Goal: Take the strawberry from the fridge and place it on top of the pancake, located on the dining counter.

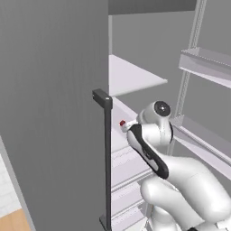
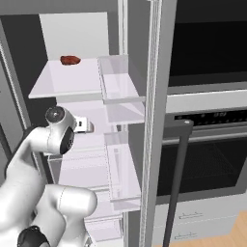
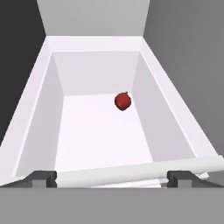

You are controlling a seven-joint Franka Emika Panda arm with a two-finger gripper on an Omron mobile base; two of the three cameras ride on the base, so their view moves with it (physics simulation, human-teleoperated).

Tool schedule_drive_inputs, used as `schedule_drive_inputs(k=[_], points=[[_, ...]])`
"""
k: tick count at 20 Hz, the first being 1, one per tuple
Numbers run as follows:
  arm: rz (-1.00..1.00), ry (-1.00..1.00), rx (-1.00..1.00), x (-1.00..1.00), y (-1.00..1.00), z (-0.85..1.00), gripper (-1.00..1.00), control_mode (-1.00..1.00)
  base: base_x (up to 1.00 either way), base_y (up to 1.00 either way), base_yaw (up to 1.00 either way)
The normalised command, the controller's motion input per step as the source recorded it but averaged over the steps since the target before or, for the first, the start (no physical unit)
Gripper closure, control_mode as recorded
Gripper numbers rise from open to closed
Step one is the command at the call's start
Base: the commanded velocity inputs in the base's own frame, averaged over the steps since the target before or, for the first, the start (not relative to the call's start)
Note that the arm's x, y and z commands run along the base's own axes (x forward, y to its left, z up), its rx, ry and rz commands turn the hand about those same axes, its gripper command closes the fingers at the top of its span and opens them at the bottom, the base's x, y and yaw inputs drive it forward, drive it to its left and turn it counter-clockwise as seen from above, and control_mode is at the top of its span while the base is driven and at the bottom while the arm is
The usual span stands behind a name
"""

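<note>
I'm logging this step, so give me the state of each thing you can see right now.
fridge: door open, shelves exposed.
strawberry: lying loose in a pale bin, not gripped.
gripper: open, short of the strawberry.
dark red item: resting on the upper shelf.
wall oven: door closed.

This is a rendered home kitchen: a tall matte grey fridge (image 2: 144, 96) stands open on pale shelves (image 2: 67, 79) (one holds a small reddish-brown food item (image 2: 70, 60)), and just beside it sits a black-windowed built-in wall oven (image 2: 207, 144) above light wooden flooring (image 2: 226, 234).
</note>
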Motion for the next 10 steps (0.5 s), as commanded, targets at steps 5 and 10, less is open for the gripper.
schedule_drive_inputs(k=[5,10], points=[[0.00,0.00,-0.03,0.60,0.04,-0.49,-1.00,-1.00,0.00,0.00,0.00],[-0.01,0.11,0.00,0.72,0.00,-0.12,-1.00,-1.00,0.00,0.00,0.00]])
